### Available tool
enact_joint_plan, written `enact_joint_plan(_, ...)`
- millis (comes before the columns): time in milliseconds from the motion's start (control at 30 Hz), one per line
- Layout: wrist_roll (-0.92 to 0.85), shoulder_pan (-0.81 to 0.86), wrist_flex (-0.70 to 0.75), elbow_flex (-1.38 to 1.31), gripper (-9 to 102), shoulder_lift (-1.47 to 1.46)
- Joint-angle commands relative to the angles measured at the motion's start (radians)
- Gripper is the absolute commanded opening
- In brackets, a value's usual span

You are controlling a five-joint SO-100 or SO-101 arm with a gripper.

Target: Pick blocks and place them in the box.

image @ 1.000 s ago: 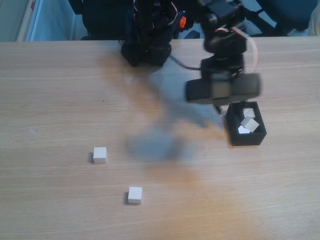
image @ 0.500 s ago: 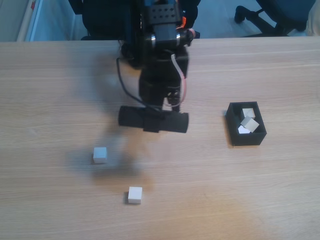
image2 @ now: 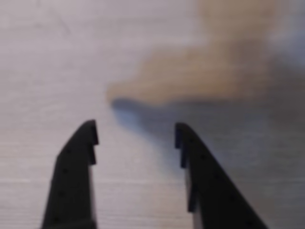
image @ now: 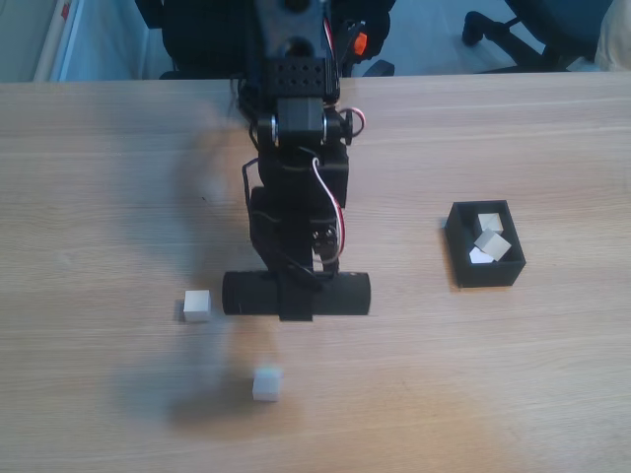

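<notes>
Two white blocks lie loose on the wooden table in the fixed view, one (image: 197, 304) at the left and one (image: 265, 382) nearer the front. The black box (image: 488, 273) stands at the right with three white blocks (image: 492, 244) inside. The black arm (image: 296, 197) reaches out from the back, and its black cylindrical wrist part (image: 296, 293) hovers just right of the left block and behind the front one. In the wrist view my gripper (image2: 136, 131) is open over bare wood, with nothing between its fingers.
The arm's base (image: 291, 59) sits at the table's back edge, with an office chair base (image: 513, 25) behind it. Bare wood lies between the arm and the box.
The arm has swung from over the box at the right to the table's middle, then reached forward toward the two loose blocks. The blocks and the box have not moved.
</notes>
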Motion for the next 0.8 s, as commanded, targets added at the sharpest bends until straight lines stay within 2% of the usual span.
enact_joint_plan(0, -0.032, 0.009, -0.017, -0.129, 17, -0.032)
enact_joint_plan(433, -0.104, 0.086, -0.017, -0.437, 18, -0.256)
enact_joint_plan(767, -0.094, 0.106, -0.034, -0.583, 17, -0.382)
